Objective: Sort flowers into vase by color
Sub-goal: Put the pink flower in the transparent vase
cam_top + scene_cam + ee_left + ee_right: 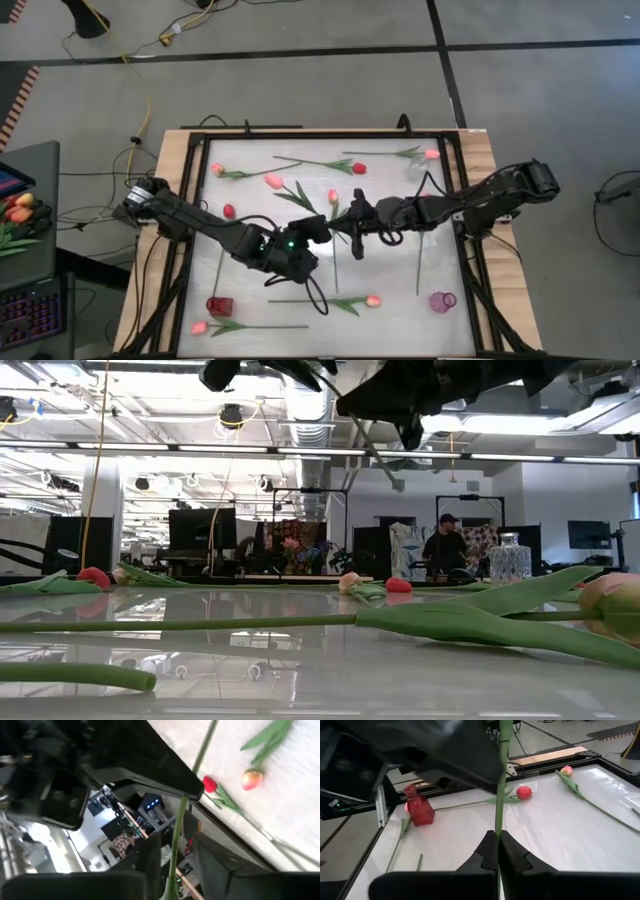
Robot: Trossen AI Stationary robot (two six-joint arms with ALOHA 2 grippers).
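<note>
Several tulips lie flat on the white tabletop, among them a red one (pixel 229 211), a pink one (pixel 273 181) and a salmon one (pixel 372 300). My two grippers meet over the table's middle. My right gripper (pixel 498 837) is shut on one tulip's green stem (pixel 500 785), and that tulip's head does not show in the wrist views. My left gripper (pixel 175 862) is open, with one finger on either side of the same stem (pixel 176 835). I cannot tell whether the fingers touch it. In the low view both grippers are high above the table. My right gripper pinches the thin green stem (pixel 497 822) between its two shut fingertips. The stem runs on forward from the fingertips, past my left gripper. In the low view a piece of stem (pixel 385 465) hangs slanting under the grippers, clear of the table.
A red vase (pixel 219 305) stands near the left front corner and a pink vase (pixel 443 300) near the right front. A clear glass vase (pixel 510 558) stands at the far side. A black frame (pixel 190 230) borders the table. A person stands in the room behind it.
</note>
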